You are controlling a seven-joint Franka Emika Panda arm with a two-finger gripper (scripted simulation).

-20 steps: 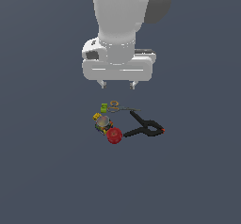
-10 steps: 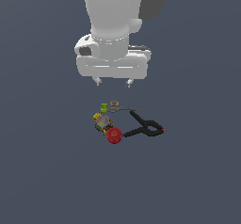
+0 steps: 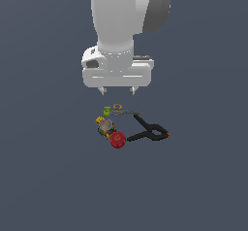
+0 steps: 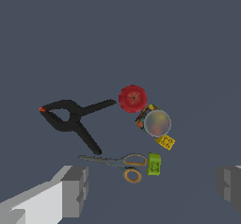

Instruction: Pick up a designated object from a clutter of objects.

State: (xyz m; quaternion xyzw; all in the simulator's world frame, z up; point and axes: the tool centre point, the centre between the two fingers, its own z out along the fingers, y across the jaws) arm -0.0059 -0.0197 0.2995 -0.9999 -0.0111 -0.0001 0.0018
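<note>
Shifted toward the exterior view's left over the past second, the white arm now hangs with its gripper (image 3: 116, 90) above the clutter, jaws spread wide and holding nothing. Its two fingers (image 4: 70, 190) stand far apart at opposite edges of the wrist view.

Small scissors (image 3: 123, 111) (the designated object) lie flat on the dark tabletop (image 3: 48, 176) at the far edge of the cluster, just below the gripper in the exterior view. Their orange-tan loop handles point to that view's left, the slim grey blades to its right. In the wrist view the scissors (image 4: 117, 164) lie between the two fingers.

Just beside the handles sits a green block (image 3: 107, 111), seen also in the wrist view (image 4: 154, 164). Nearer the camera rests a round yellow-blue item with a grey top (image 3: 105, 126) (image 4: 156, 123), and touching or nearly touching it, a red ball (image 3: 117, 139) (image 4: 132, 98).

On the exterior view's right a black clamp (image 3: 147, 131) with orange tips sprawls, larger than the scissors; one handle (image 4: 89, 142) ends close to the blades, though whether they touch cannot be told.
</note>
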